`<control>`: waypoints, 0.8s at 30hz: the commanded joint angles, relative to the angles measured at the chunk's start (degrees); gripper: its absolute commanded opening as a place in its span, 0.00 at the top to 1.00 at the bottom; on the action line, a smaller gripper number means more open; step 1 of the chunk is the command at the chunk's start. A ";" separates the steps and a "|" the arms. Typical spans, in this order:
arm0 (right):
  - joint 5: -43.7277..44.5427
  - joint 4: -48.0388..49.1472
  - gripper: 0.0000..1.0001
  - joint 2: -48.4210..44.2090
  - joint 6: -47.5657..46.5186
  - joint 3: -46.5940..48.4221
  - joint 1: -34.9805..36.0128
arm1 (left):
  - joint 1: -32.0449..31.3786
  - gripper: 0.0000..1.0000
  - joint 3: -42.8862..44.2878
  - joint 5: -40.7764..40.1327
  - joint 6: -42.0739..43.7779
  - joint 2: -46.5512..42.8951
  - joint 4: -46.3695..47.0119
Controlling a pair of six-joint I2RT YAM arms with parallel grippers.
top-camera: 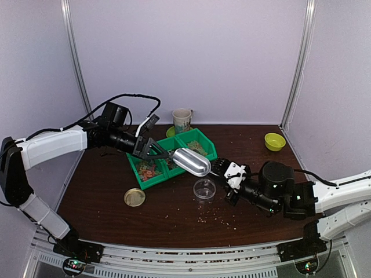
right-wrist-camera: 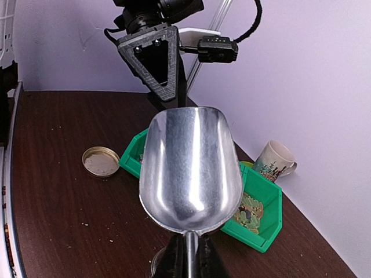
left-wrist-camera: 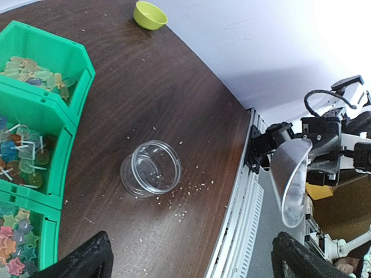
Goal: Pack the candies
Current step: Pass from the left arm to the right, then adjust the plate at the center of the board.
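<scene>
Mixed-colour candies [top-camera: 149,169] lie in three joined green bins [top-camera: 200,136], also in the left wrist view [left-wrist-camera: 23,156]. My right gripper [top-camera: 230,172] is shut on the handle of a metal scoop [top-camera: 192,161], whose bowl [right-wrist-camera: 191,168] is empty and hangs over the bins' near edge. An open clear jar [top-camera: 204,188] stands just below the scoop, and in the left wrist view [left-wrist-camera: 151,169] it holds only a few specks. Its tan lid [top-camera: 134,197] lies to the left. My left gripper [top-camera: 152,149] is open and empty above the bins.
A mug [top-camera: 182,120] stands behind the bins. A yellow-green bowl [top-camera: 275,141] sits at the back right. Pale crumbs [top-camera: 217,215] are scattered on the brown table in front of the jar. The table's near edge has a metal rail [left-wrist-camera: 240,220].
</scene>
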 commanded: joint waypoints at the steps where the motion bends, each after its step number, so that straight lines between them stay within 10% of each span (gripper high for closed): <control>1: 2.23 -0.45 1.00 -2.91 3.95 -0.88 -1.21 | 1.49 0.02 0.52 -4.09 0.76 -2.80 0.09; 24: -1.09 -9.27 1.00 -2.25 13.99 2.69 -4.47 | 6.40 0.02 -0.73 -17.47 3.35 -7.11 0.47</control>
